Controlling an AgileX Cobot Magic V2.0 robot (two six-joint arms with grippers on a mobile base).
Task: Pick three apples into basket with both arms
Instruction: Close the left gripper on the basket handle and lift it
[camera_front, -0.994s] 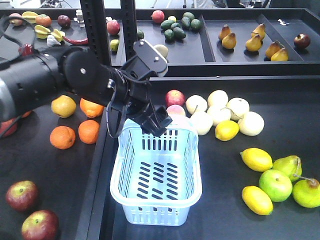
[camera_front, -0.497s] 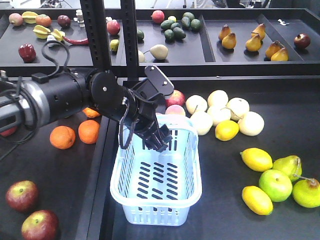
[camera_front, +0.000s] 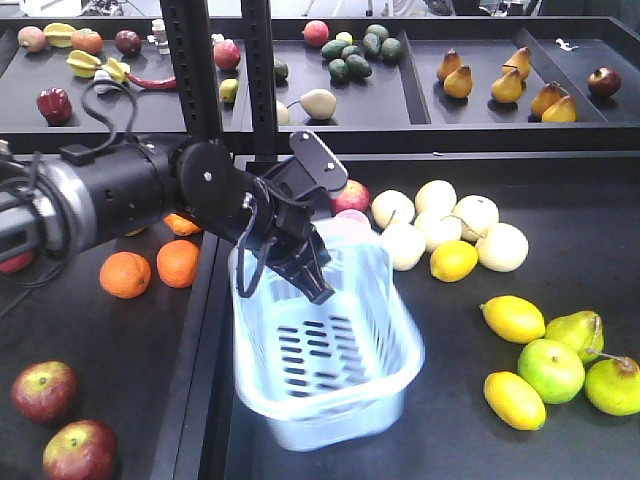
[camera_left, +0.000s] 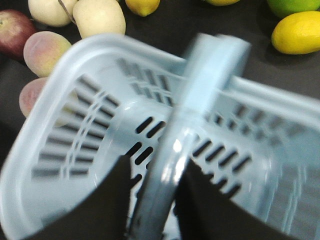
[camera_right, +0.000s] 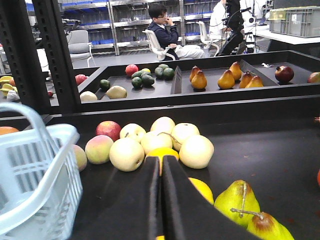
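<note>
The dark tabletop (camera_front: 560, 230) is carrying loose fruit on both sides of a raised divider. The left arm (camera_front: 130, 195), black and bulky, is reaching in from the left side of the front view, across to the basket (camera_front: 405, 330).

The basket is sitting near the middle of the tabletop, just right of the divider. It is leaning and showing blurred in the front and left wrist views, and no fruit is showing inside it. The left pincer (camera_left: 156, 165) is gripping the basket's hoop handle (camera_left: 210, 65), with one black finger pressing on each side of it.

Pale round fruit (camera_front: 440, 225) is lying in a cluster just behind the basket. Lemons (camera_front: 513, 318) and green fruit (camera_front: 550, 370) are lying to its right.

Two dark red apples (camera_front: 43, 390) are resting at the near left corner, well apart from the basket, on the other side of the divider. Oranges (camera_front: 125, 273) are sitting beyond them, under the arm.

The right pincer (camera_right: 161, 165) is hanging low over the tabletop with its fingers pressed together on nothing, pointing toward the pale fruit.
</note>
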